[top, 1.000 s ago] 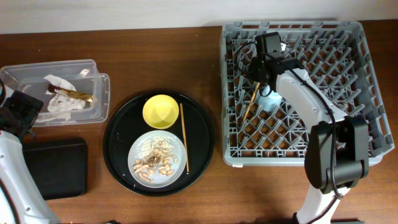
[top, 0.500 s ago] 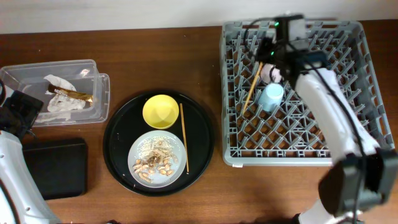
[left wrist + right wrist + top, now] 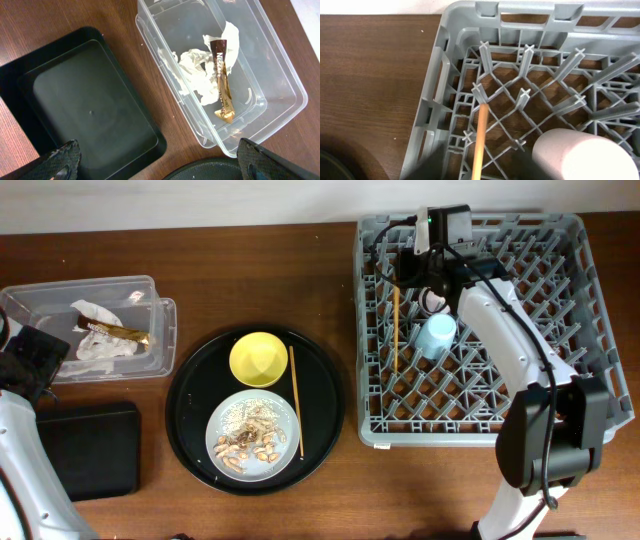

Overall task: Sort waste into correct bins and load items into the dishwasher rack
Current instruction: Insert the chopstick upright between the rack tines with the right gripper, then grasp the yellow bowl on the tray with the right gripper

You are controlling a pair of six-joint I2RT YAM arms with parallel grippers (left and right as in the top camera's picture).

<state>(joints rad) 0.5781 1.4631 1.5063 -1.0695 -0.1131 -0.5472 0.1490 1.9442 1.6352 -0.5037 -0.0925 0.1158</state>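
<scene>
The grey dishwasher rack (image 3: 560,395) holds a wooden chopstick (image 3: 395,330) lying straight along its left side, a light-blue cup (image 3: 437,335) and a pink cup (image 3: 430,300). My right gripper (image 3: 412,268) hovers over the rack's far left corner, open and empty. The right wrist view shows the chopstick (image 3: 479,140) and pink cup (image 3: 585,155), and blurred fingers at the bottom edge. A second chopstick (image 3: 295,400), a yellow bowl (image 3: 257,358) and a plate (image 3: 222,418) of food scraps (image 3: 250,442) sit on the round black tray. My left gripper (image 3: 160,167) is open above the clear box (image 3: 280,95), which holds tissues (image 3: 197,75) and a brown wrapper (image 3: 222,80).
The round black tray (image 3: 190,395) sits at the table's centre. The flat black tray (image 3: 90,450) lies at the front left, also seen in the left wrist view (image 3: 85,105). The clear box (image 3: 150,290) stands at the far left. Bare wood separates tray and rack.
The chopstick went from tilted in my right gripper to lying straight in the rack. The right gripper moved to the rack's far left corner. The left arm stayed still.
</scene>
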